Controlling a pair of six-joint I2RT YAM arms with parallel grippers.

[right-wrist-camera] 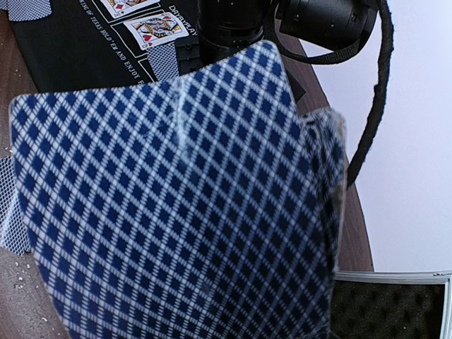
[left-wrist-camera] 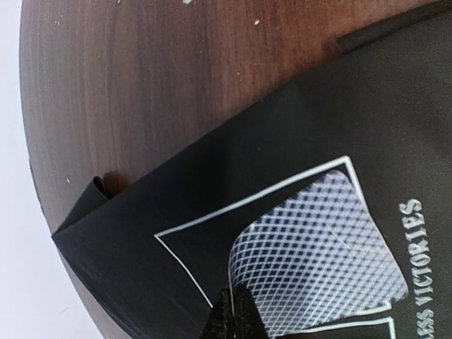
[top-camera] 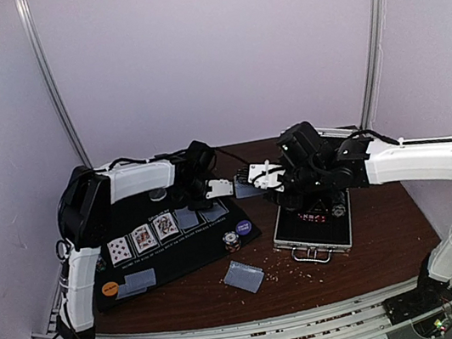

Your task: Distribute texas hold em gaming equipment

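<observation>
Two arms meet above the far-right corner of the black mat (top-camera: 180, 258). Right end effector (top-camera: 259, 178) pinches a small fan of blue-backed cards (right-wrist-camera: 176, 198), held off the tabletop (top-camera: 375, 240) and filling the right wrist view; its fingers are hidden behind them. Left end effector (left-wrist-camera: 232, 314) has its fingers pressed together, tips at the edge of a face-down card (left-wrist-camera: 325, 247) lying in a white-outlined box on the mat. That card's near corner curls up; cannot tell whether it is gripped. On the mat: three face-up cards (top-camera: 143, 237) in a row, chip stack (top-camera: 232, 240) near the right edge with a purple button (top-camera: 244, 227) just beside it, orange button (top-camera: 110, 287) at the near-left corner, face-down pile (top-camera: 137, 281) beside it. Second face-down pile (top-camera: 244, 276) lies on bare wood near the mat. Open silver case (top-camera: 312, 248) sits right of the mat, under the right arm.
</observation>
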